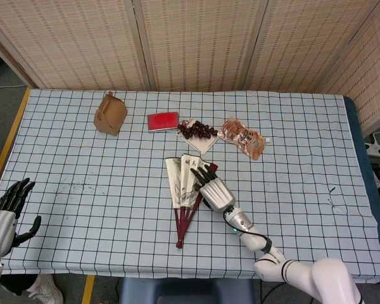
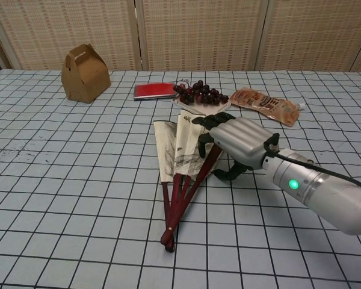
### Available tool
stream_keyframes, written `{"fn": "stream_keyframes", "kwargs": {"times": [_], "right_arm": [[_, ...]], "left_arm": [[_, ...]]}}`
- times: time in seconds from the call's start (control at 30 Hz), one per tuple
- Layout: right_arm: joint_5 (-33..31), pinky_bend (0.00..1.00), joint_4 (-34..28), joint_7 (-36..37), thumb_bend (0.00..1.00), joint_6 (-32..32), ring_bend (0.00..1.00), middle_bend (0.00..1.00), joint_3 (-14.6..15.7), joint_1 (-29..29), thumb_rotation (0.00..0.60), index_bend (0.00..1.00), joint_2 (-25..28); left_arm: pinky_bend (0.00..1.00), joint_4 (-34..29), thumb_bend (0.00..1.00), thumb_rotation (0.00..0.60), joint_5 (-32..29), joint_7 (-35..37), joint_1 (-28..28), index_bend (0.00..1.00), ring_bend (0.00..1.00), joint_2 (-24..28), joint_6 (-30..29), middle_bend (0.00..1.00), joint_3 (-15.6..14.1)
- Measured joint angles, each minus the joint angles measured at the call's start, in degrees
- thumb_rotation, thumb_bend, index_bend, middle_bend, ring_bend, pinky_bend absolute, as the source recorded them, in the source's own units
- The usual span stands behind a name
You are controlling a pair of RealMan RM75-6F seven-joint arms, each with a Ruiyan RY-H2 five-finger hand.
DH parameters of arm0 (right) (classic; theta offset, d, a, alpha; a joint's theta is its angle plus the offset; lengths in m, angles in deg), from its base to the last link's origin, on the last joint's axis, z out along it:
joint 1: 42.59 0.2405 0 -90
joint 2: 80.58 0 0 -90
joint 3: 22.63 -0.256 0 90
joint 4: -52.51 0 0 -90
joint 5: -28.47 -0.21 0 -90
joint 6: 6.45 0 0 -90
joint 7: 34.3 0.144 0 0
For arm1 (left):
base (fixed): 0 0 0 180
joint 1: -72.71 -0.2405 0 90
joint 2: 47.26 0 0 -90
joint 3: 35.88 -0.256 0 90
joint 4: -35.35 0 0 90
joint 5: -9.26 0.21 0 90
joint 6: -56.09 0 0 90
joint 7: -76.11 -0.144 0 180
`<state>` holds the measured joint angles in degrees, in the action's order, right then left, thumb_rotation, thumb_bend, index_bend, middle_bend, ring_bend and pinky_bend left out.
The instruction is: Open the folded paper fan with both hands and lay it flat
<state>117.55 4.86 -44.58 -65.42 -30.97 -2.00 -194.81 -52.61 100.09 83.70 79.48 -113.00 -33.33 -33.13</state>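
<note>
Half of the paper fan (image 1: 185,184) at most is spread, lying mid-desk (image 1: 101,190). The right robot hand (image 1: 213,189) covers its right edge, fingers extended; contact is hidden, so any hold cannot be told. The left robot hand (image 1: 4,211) hangs spread, empty, at the frame's corner.

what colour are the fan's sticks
Dark red, on the fan, clearest in the chest view.
</note>
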Motion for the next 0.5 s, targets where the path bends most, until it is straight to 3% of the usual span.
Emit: {"fn": "stream_keyframes", "kwargs": {"times": [0.13,0.2,0.3,0.5], "right_arm": [[-0.4,0.00,0.9,0.3,0.26,-0.7,0.00,0.01,0.0,0.4,0.600,0.58,-0.7],[-0.7,0.00,1.1,0.3,0.33,-0.7,0.00,0.03,0.0,0.4,0.600,0.62,-0.8],[-1.1,0.00,1.1,0.1,0.43,-0.8,0.00,0.05,0.0,0.5,0.600,0.65,-0.8],[-1.3,0.00,-1.2,1.3,0.51,-1.8,0.00,0.07,-0.1,0.5,0.600,0.68,0.3]], "left_arm": [[0.19,0.2,0.43,0.600,-0.1,0.2,0.0,0.00,0.00,0.0,0.2,0.00,0.0],[0.19,0.3,0.43,0.600,-0.1,0.2,0.1,0.00,0.00,-0.1,0.4,0.00,-0.1],[0.19,0.4,0.43,0.600,-0.1,0.0,0.1,0.00,0.00,-0.1,0.4,0.00,-0.1],[0.19,0.2,0.44,0.600,-0.1,-0.1,0.0,0.00,0.00,-0.1,0.2,0.00,-0.1]]}}
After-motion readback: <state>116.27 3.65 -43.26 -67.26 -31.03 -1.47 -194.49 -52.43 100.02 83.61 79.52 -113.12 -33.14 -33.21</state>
